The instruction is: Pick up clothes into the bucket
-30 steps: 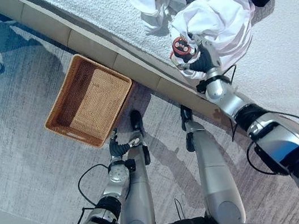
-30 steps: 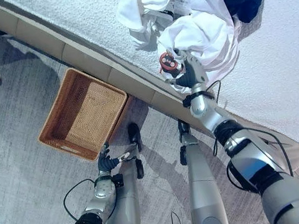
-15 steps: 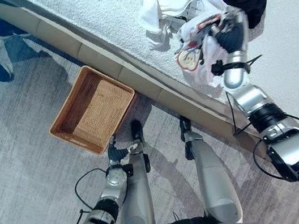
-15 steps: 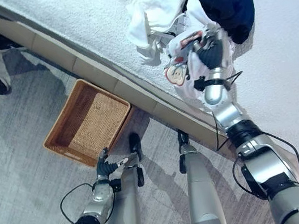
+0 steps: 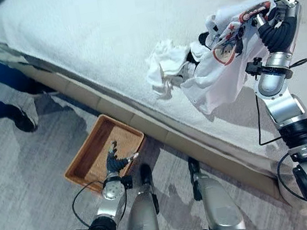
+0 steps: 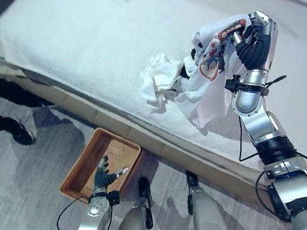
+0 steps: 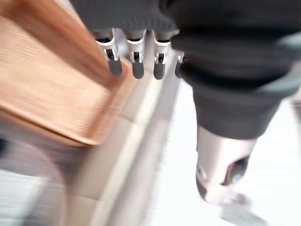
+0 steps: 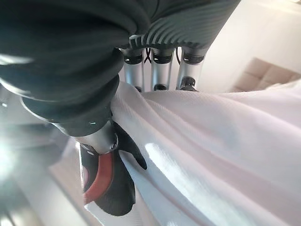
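Bright, even daylight; soft shadows on the floor [image 5: 30,189]; left wrist view motion-blurred.

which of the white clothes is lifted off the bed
The white printed shirt, gripped in the right hand and hanging above the bed. The plain white garment lies crumpled on the cover.

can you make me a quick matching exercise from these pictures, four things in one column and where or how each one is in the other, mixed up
Things:
1. printed white shirt
2. wicker basket
3. plain white garment
4. left hand

States:
A. on the floor beside the bed
B. lying crumpled on the bed
C. lifted above the bed, held in the right hand
D. open, hanging above the basket's near edge

Pairs: 1-C, 2-A, 3-B, 4-D
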